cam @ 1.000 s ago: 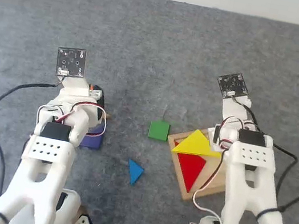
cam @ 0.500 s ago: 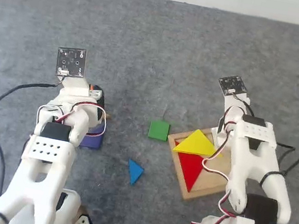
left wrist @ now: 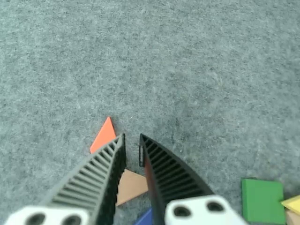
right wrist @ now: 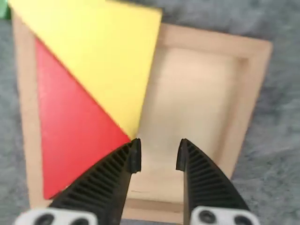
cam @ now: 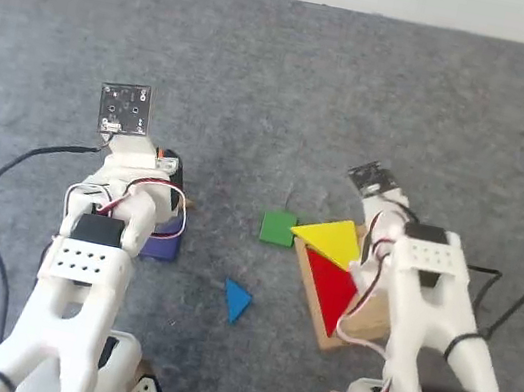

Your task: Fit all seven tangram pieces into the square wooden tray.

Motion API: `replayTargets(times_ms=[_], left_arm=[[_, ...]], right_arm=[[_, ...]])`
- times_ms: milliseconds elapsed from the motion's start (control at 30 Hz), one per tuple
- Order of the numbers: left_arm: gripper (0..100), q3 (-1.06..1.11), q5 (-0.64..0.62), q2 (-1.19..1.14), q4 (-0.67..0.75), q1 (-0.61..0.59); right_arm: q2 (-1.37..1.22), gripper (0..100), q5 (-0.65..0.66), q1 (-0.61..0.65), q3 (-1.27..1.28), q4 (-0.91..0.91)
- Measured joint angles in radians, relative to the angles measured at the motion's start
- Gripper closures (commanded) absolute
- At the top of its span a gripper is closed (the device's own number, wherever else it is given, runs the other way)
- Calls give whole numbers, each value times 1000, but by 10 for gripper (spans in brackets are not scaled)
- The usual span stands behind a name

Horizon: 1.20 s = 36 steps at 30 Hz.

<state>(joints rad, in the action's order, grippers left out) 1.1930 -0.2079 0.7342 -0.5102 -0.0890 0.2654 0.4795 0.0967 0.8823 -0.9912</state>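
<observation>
**A:** From above, where does everything lie?

**B:** The square wooden tray [cam: 363, 326] sits right of centre, low in the frame, partly under my right arm. The large red wooden triangle [cam: 333, 285] lies inside it. The large yellow wooden triangle [cam: 328, 238] rides across the tray's upper-left corner, with one tip reaching the green wooden square [cam: 278, 227] to its left. A small blue wooden triangle [cam: 237, 299] lies alone at lower centre, and a purple wooden piece [cam: 160, 242] peeps out from under my left arm at middle left.

**A:** And your left wrist?

**B:** My left gripper [left wrist: 132, 138] hovers over the grey carpet [left wrist: 187, 70], jaws drawn nearly together with a thin gap, pinching nothing. An orange wooden triangle [left wrist: 104, 136] lies just beside one fingertip, and a pale tan wooden triangle [left wrist: 131, 185] shows beneath the jaws.

**A:** Your right wrist?

**B:** My right gripper [right wrist: 158, 150] hangs over the tray's bare floor, jaws spread and empty. One fingertip is at the yellow triangle's sharp corner, where it meets the red. The yellow overlaps the rim, so I judge it not seated.

**A:** So the step in hand?

**B:** Seating the yellow, I think. Next I'd nudge it gently along the red's short edge until it clears the rim and drops flat. Too hard a push could shift the red. Five pieces wait on the carpet.
</observation>
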Motion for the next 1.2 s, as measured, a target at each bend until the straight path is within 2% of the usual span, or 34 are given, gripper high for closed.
replayTargets(times_ms=[233,367,467,633,900,1067,1200], left_arm=[[953,0,0,0,0,0],[953,0,0,0,0,0],[953,0,0,0,0,0],[953,0,0,0,0,0],[953,0,0,0,0,0],[953,0,0,0,0,0],[953,0,0,0,0,0]], right_arm=[[210,857,-2,64,98,-5],[359,857,-64,60,98,-5],[446,857,-161,64,109,43],[466,857,-279,204,117,180],[147,857,-333,388,80,330],[-35,857,-334,436,-52,336],[-81,857,-359,465,-117,339]])
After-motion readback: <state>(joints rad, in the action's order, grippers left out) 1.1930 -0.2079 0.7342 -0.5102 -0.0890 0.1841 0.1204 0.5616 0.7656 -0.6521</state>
